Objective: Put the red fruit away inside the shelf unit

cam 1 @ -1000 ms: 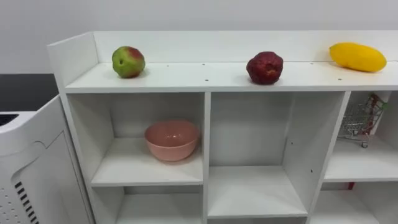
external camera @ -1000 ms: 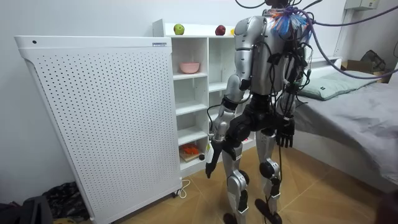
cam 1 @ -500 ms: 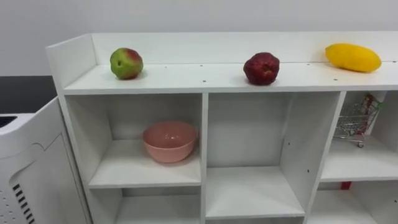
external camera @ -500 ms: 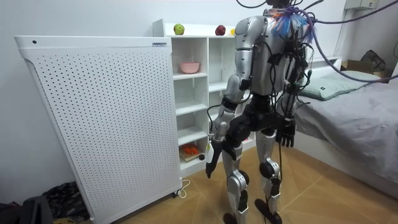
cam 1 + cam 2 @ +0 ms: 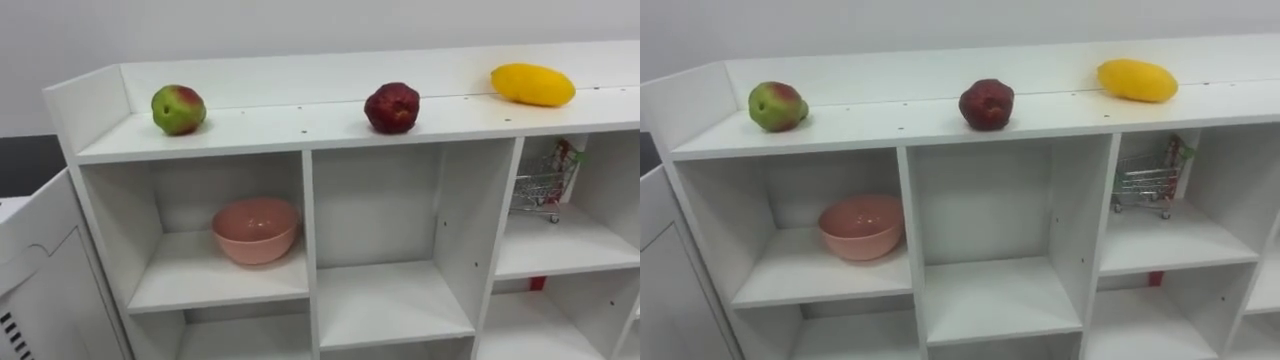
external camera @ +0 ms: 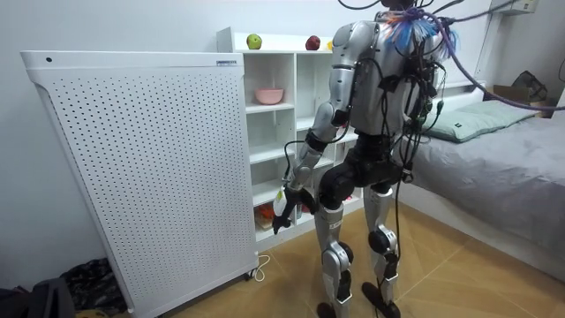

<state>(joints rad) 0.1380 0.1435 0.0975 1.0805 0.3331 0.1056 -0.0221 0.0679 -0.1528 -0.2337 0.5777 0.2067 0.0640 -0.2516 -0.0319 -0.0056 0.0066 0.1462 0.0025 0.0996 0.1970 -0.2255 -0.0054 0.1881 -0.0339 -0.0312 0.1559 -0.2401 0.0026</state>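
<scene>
The left hand (image 6: pixel 284 212) hangs low before the closet (image 5: pixel 309 250), level with its lower compartments. I can make out nothing in its hold, and it is open. The fruit lies well apart from it, up at twelve o'clock on the closet's top. There are three pieces in a row. In the eye views one green-and-red apple (image 5: pixel 179 109) is at ten o'clock, one dark red fruit (image 5: pixel 392 107) at twelve and one yellow fruit (image 5: pixel 533 84) at two. One pink bowl (image 5: pixel 255 229) sits in the upper left compartment, at eight o'clock. One small wire cart (image 5: pixel 541 185) stands in the upper right compartment, at three o'clock.
</scene>
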